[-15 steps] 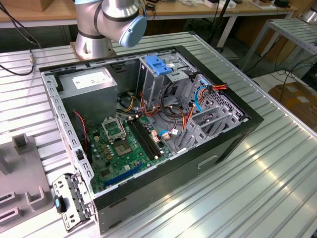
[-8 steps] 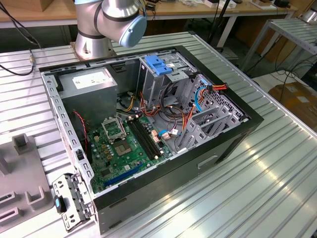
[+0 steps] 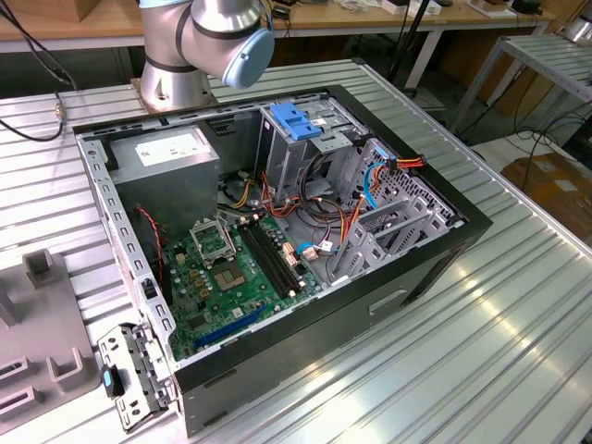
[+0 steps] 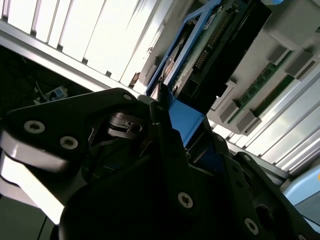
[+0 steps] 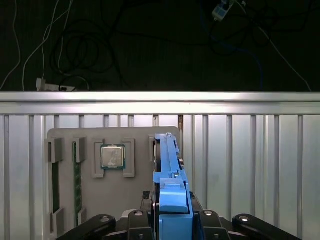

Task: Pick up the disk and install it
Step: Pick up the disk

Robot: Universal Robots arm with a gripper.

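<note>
While clamped edgewise, disk (image 5: pixel 167 155) runs lengthwise from jaws.

The dark-grey rectangular disk (image 5: pixel 169 165) has bright blue plastic side rails; the jointed metal gripper (image 5: pixel 172 207) is matt black. The ribbed aluminium surface (image 3: pixel 499 314) is silver, striped with parallel grooves. The open steel computer case (image 3: pixel 277 356) is black outside, grey inside, with a green motherboard (image 3: pixel 222 277) and a light-blue plastic latch plate (image 3: pixel 296 120)

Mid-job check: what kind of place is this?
Probably a robotics lab bench for PC assembly: an open computer case on a ribbed metal table, a grey fixture tray holding a processor chip, and workbenches behind. The gripper is shut on the disk.
</note>
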